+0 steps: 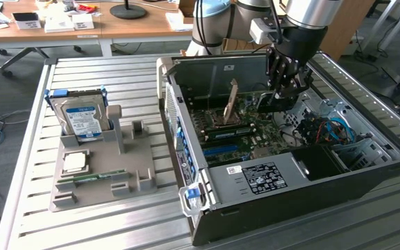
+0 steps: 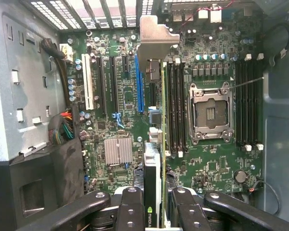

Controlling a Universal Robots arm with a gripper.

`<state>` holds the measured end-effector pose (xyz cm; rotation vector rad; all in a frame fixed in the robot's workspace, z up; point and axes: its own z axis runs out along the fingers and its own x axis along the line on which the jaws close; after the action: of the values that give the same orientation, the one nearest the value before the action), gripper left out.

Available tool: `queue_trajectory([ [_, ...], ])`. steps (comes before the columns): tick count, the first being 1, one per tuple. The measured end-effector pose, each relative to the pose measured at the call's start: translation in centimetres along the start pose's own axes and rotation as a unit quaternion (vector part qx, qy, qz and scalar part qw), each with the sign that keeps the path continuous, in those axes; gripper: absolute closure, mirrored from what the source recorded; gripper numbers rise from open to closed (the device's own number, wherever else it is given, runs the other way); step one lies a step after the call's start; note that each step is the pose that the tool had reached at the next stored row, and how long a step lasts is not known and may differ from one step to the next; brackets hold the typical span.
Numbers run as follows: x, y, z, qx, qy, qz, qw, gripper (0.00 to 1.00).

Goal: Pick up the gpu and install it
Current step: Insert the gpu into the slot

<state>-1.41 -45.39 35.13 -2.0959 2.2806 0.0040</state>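
My gripper [image 1: 284, 92] reaches down into the open computer case [image 1: 207, 208], above the green motherboard [image 1: 241, 140]. It is shut on the gpu [image 1: 268, 102], which it holds on edge. In the wrist view the black fingers [image 2: 130, 209] clamp both faces of the gpu [image 2: 157, 144]. I see the card edge-on there, with its silver bracket [image 2: 156, 36] at the far end, towards the case's vented wall. The card hangs over the motherboard [image 2: 120, 125], close beside the long blue slot [image 2: 138, 82] and parallel to it. Whether its lower edge touches the board I cannot tell.
A grey holder tray [image 1: 141, 161] on the exterior view's left carries a blue-labelled hard drive [image 1: 82, 119], a processor chip [image 1: 75, 162] and a memory stick [image 1: 89, 177]. Inside the case are the open processor socket [image 2: 211, 113], a grey power supply [image 1: 262, 178] and blue cables [image 1: 335, 129].
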Motion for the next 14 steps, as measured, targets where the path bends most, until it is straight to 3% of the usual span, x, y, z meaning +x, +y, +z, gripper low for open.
queue_trajectory([
  [6,0.0,0.01,-0.01,0.0000,0.0001,0.000,1.0000,0.73],
  [14,1.2,0.21,-0.04,0.0002,-0.0005,0.000,1.0000,0.73],
])
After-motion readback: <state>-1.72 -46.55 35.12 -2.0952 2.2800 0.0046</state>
